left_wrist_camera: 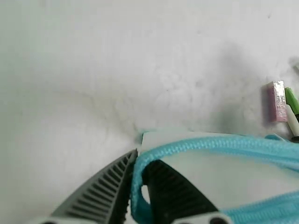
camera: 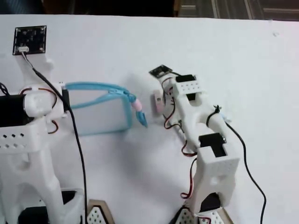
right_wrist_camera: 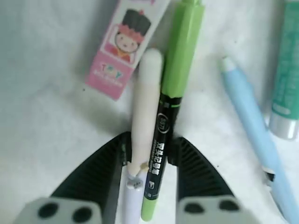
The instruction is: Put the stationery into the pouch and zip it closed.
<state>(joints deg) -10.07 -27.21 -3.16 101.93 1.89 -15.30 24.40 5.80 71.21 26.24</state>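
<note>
Mid-table, I have the right gripper (right_wrist_camera: 150,144) clamped on a white pen (right_wrist_camera: 142,107) plus green marker (right_wrist_camera: 180,56), pink eraser (camera: 159,101) just beside. Pouch (camera: 100,112) lies at their 9 o'clock, with a pink-and-blue item (camera: 139,111) between. The left gripper (left_wrist_camera: 138,161) pinches the pouch's zipper edge.

The white table (camera: 243,51) bears a blue-zipped pouch (camera: 100,114), a pink eraser (camera: 159,101) near it and a light-blue pen (right_wrist_camera: 250,121).

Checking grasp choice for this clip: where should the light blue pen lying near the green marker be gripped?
Probably mid-barrel of the light blue plastic pen, from above, jaws across its width: it lies flat, though a teal glue stick is close on its right there.
</note>
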